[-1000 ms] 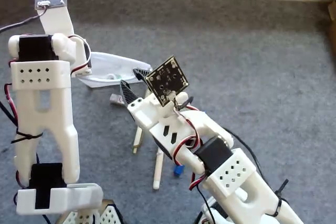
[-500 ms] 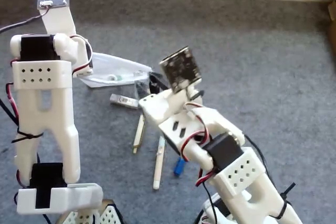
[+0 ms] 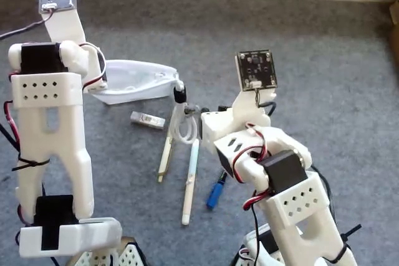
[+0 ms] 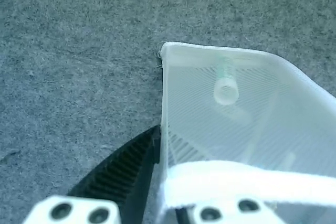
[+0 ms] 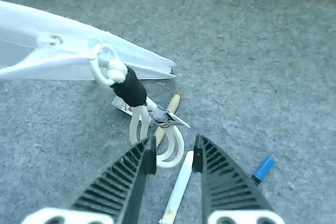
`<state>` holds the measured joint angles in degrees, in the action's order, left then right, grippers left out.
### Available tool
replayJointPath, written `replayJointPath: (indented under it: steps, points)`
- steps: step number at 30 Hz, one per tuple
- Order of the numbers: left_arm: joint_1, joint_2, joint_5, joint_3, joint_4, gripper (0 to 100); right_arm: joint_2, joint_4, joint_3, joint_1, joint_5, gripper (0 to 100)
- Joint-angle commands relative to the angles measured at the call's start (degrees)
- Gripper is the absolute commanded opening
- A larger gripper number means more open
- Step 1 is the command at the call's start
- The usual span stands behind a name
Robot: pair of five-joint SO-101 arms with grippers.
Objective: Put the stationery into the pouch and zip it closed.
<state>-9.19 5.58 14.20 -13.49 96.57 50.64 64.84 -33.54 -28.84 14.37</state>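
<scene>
two arms are sharing the grey table (image 3: 330, 54). the left end effector (image 4: 161, 148) is clamping the pouch (image 3: 134, 82) by one edge, with its black finger pressing on the outside of the wall. the pouch is hanging above the table beside the left arm, its tapered end pointing toward the middle of the table. a white cylinder (image 4: 226, 90) is sitting inside it, showing through the translucent wall.

the right end effector (image 5: 172, 153) is hovering just off that tapered end, its fingers parted narrowly and gripping nothing. under the gap, the looped cord pull (image 5: 130, 88) trailing from the pouch is hanging just beside the tip of the white pen (image 5: 178, 187).

the loose pieces are crowding the strip between the arms. the pencil (image 3: 165, 154) is lying alongside the pen, a small flat item (image 3: 148, 119) is sitting near the pouch's edge, and a blue piece (image 3: 215, 194) is lying close to the right arm. wide bare table is opening up to the right and at the far side.

from above, the left arm is covering one end of the pouch. in the left wrist view the pouch is running off the frame. i cannot tell whether the zip is open, and the blue piece is too small to identify.
</scene>
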Motion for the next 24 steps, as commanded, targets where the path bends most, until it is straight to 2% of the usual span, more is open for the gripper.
replayJointPath:
  steps: [1,13,17,24]
  points:
    - [-0.8,0.8,0.5,0.5,-1.1,1,0.7,0.8,0.6,2.2,0.5,11.2]
    - [-0.8,0.8,0.4,0.6,-1.1,1,0.6,1.0,-9.0,4.0,0.6,11.2]
    - [-0.8,0.8,0.4,1.9,-1.1,1,0.1,0.7,-10.6,5.4,3.2,11.2]
    - [-0.8,0.8,0.4,2.1,-1.1,1,-11.9,0.7,-10.3,8.4,3.5,11.2]
